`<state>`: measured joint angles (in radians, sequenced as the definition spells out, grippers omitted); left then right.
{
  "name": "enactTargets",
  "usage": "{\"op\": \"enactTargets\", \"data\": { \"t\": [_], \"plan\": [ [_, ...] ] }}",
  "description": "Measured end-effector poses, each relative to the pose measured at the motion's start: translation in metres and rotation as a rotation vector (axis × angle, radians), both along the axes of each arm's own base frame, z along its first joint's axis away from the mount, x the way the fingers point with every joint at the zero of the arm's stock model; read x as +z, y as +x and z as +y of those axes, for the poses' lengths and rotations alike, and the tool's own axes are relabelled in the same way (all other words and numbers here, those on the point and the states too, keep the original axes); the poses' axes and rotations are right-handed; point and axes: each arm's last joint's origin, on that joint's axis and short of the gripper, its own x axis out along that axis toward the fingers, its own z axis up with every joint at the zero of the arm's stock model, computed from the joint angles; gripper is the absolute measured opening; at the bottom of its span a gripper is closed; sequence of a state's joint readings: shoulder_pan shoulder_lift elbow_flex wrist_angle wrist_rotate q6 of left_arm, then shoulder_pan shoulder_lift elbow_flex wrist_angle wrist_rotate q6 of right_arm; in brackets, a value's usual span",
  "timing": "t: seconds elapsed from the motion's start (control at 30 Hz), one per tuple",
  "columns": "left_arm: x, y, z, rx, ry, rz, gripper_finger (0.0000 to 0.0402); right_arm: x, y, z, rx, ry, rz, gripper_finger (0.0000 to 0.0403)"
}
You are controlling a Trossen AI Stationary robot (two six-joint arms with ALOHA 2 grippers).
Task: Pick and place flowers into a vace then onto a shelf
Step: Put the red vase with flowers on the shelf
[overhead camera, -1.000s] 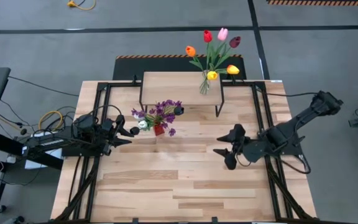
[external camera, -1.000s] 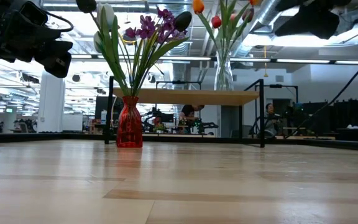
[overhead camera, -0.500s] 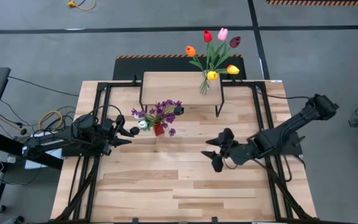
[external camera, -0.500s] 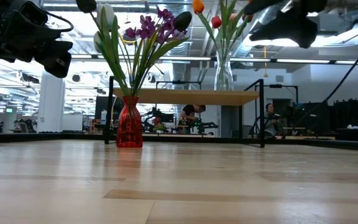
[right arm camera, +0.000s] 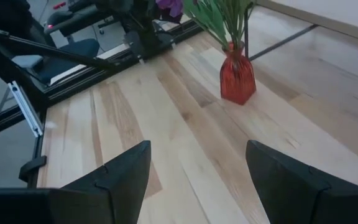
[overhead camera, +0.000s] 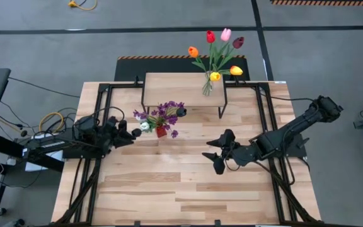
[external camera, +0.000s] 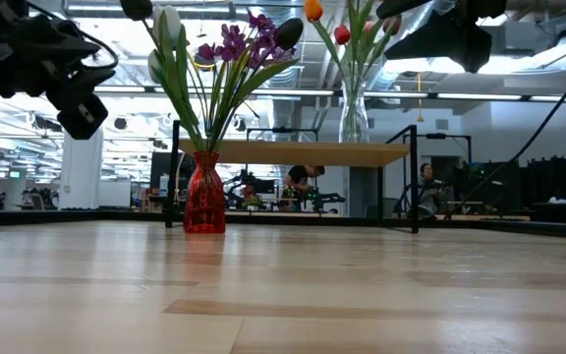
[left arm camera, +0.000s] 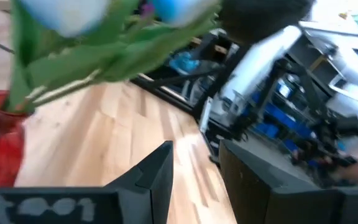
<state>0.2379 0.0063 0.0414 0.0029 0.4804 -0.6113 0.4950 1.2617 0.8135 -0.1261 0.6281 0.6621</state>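
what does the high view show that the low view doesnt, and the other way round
Only the high view shows both arms whole: the left tool just left of the red vase, the open right tool over bare table to its right, neither holding anything, plus the cables on the floor. Only the low view shows the room behind with people seated there, the shelf's black legs side-on, and the clear vase standing on top. Both show the red vase with purple flowers on the table and the shelf carrying the tulips.

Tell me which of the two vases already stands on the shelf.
The clear glass vase holding tulips; the red vase stands on the table.
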Motion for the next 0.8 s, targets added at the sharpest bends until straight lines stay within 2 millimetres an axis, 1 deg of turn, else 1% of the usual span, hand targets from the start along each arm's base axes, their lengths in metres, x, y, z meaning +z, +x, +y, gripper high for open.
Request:
{"op": "enactTargets", "data": {
  "t": [0.17,0.3,0.37,0.47,0.53,0.6,0.67,0.8],
  "plan": [
    [0.0,0.001,0.003,0.103,-0.017,0.003,0.0119,0.0,0.0,0.0,0.0,-0.001,0.002,0.0256],
    [0.0,0.001,0.004,0.127,-0.021,0.001,0.0119,-0.001,0.0,0.0,0.002,-0.001,0.003,0.0256],
    [0.0,0.001,0.004,0.125,-0.069,0.01,0.0119,-0.001,0.0,0.001,0.003,-0.001,0.003,0.0256],
    [0.0,0.001,0.005,0.163,-0.198,0.025,0.0119,-0.001,0.0,0.001,0.004,-0.001,0.003,0.0256],
    [0.004,0.001,0.005,0.174,-0.205,-0.01,0.0119,-0.001,0.0,0.001,0.004,-0.003,0.004,0.0256],
    [0.013,0.0,0.002,0.11,-0.18,-0.1,0.0119,-0.001,0.0,0.001,0.007,-0.008,0.005,0.0256],
    [0.028,-0.004,-0.001,0.038,-0.164,-0.255,0.0119,-0.001,0.0,0.001,0.007,-0.007,0.005,0.0256],
    [0.063,-0.024,-0.009,-0.093,-0.188,-0.61,0.0119,-0.001,0.0,0.001,0.007,-0.008,0.005,0.0256]
  ]
}}
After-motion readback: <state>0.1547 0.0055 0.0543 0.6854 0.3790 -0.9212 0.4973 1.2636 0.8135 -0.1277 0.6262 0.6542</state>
